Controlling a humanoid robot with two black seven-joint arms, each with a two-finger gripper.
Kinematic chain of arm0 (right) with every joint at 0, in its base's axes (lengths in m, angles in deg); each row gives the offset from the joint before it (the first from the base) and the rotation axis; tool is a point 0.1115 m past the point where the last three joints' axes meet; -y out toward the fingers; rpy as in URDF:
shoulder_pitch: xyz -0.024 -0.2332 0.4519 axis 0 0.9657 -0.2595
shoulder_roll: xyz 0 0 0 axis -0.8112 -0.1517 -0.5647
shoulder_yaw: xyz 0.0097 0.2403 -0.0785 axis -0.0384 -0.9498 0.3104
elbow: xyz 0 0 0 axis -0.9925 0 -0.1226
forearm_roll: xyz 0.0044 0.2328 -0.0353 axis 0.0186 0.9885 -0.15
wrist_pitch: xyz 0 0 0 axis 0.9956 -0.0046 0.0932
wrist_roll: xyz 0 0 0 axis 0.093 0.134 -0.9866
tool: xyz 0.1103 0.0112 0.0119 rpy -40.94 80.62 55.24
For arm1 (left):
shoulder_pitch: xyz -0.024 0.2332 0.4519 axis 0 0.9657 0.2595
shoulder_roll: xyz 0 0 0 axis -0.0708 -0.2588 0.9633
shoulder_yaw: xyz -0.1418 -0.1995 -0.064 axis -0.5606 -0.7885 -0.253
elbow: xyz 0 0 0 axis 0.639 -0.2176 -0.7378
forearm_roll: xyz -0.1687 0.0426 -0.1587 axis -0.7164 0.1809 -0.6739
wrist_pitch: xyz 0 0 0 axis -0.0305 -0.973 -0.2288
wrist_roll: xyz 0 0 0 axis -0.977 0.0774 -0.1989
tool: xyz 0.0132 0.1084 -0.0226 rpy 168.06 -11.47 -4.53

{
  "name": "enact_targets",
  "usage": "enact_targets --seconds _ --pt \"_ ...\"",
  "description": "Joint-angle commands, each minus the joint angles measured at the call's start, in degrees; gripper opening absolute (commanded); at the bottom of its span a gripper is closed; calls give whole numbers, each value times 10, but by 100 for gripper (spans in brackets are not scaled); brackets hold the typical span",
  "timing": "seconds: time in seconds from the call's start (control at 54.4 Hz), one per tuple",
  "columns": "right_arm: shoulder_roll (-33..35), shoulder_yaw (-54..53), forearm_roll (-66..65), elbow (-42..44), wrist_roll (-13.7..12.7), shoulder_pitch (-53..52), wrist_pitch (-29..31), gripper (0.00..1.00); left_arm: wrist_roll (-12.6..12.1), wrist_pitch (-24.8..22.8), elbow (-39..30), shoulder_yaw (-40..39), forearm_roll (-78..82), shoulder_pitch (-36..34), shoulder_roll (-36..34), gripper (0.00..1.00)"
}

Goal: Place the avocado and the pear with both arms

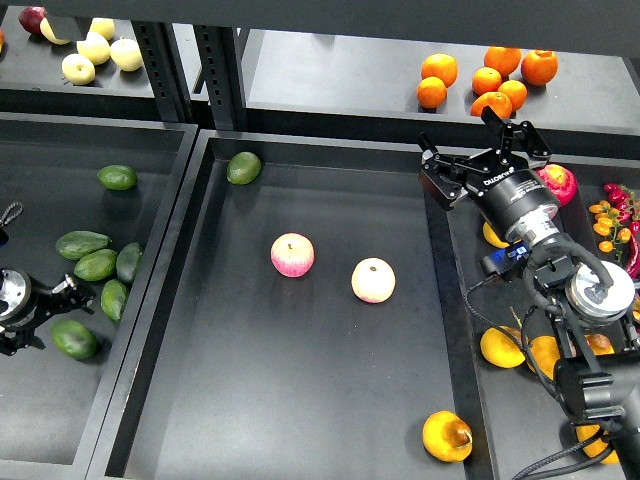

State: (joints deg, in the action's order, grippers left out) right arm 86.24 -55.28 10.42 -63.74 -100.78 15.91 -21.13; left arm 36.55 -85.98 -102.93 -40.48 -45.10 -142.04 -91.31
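Note:
A dark green elongated avocado (75, 340) lies in the left tray (30, 420), just below and to the right of my left gripper (68, 300). The gripper is small and dark, so I cannot tell its fingers apart; it does not seem to hold the avocado. The lumpy orange-yellow pear (447, 436) with a brown stem dent lies at the front right of the middle tray (250, 400). My right gripper (478, 150) is open and empty, high over the divider between the middle and right trays, far from the pear.
Several other avocados (95, 265) lie in the left tray, and a lighter, rounder one (243, 167) at the middle tray's back. A pink-red apple and a pale cream one sit mid-tray. Oranges (487, 80) are on the shelf. More orange-yellow fruit (500, 347) fills the right tray.

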Motion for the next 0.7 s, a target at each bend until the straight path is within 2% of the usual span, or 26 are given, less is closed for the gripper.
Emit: enact_targets --seconds 0.0,0.129,0.257,0.496,0.68 --pt "0 0 0 1 -2 8 0 100 0 0 3 -77 -3 -2 -4 99" --pt "0 0 1 0 -2 12 0 100 0 0 20 -183 -7 -1 -12 99" --pt "0 1 1 0 -3 15 0 100 0 0 54 -257 -17 5 -11 99" --pt "0 0 1 0 -3 24 11 100 0 0 112 -355 -94 7 5 99" --pt "0 1 1 1 -4 28 12 100 0 0 122 -389 -161 13 24 99"
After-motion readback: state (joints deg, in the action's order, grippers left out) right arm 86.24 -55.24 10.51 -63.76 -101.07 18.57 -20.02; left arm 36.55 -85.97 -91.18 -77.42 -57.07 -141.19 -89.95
